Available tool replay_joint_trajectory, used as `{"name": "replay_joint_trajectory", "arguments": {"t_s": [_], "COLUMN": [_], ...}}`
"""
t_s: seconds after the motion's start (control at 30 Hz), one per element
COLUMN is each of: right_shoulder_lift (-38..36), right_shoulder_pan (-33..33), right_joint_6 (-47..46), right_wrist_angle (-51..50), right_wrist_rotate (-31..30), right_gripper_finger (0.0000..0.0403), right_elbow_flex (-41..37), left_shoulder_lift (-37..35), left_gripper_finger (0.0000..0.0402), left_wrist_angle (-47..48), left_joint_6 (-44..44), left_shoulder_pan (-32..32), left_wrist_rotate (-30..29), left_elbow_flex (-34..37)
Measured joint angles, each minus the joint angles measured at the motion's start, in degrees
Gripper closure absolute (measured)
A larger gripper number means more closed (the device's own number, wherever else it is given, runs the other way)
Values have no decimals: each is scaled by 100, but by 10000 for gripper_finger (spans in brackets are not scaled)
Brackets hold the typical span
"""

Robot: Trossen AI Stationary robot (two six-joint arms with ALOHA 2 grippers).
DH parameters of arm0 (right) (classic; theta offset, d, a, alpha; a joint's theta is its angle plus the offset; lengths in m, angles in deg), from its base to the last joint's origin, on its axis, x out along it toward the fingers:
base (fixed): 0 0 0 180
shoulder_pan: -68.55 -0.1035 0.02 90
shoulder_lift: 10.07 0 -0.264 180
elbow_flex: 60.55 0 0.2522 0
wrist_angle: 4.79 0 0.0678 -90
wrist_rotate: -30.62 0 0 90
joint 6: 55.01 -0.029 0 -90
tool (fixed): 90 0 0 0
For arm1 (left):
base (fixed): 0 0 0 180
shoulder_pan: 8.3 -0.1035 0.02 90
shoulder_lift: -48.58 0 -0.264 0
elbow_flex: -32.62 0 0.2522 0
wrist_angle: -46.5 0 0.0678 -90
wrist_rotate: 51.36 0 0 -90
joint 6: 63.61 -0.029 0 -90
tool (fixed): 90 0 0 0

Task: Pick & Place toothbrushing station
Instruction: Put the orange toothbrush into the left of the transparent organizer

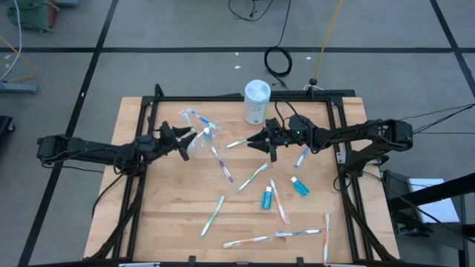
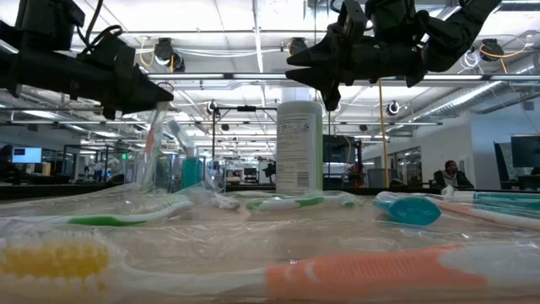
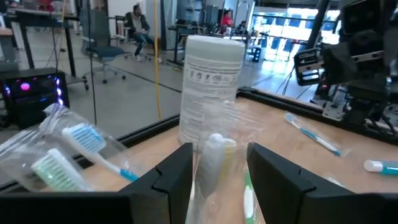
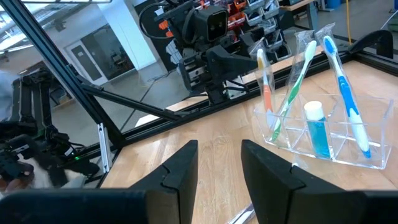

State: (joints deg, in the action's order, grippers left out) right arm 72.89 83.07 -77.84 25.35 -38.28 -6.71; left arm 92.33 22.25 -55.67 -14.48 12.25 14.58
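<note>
Station (image 4: 317,134): clear plastic holder, light, rigid, slippery; left hand (image 1: 185,141) part open at a toothbrush standing in it; right hand (image 1: 261,141) released.

clear holder (image 4: 336,152) upright on table: three toothbrushes, teal tube (image 4: 317,127) inside.

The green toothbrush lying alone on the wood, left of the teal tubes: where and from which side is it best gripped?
Probably the green toothbrush at mid-handle, from straight above, with the fingers set across it. It lies flat and slanted on the table, so nothing can pass under it, and bare wood shows on both its sides.
</note>
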Motion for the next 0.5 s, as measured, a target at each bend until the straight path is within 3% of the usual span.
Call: {"name": "replay_joint_trajectory", "arguments": {"t_s": [0.5], "right_shoulder_lift": [0], "right_shoulder_pan": [0], "right_joint_6": [1], "right_wrist_angle": [0], "right_wrist_rotate": [0], "right_gripper_finger": [289], "right_elbow_flex": [0], "left_shoulder_lift": [-2], "left_gripper_finger": [243], "left_wrist_angle": [-690], "left_joint_6": [-680], "left_shoulder_pan": [615], "left_wrist_rotate": [-106], "left_elbow_flex": [0]}}
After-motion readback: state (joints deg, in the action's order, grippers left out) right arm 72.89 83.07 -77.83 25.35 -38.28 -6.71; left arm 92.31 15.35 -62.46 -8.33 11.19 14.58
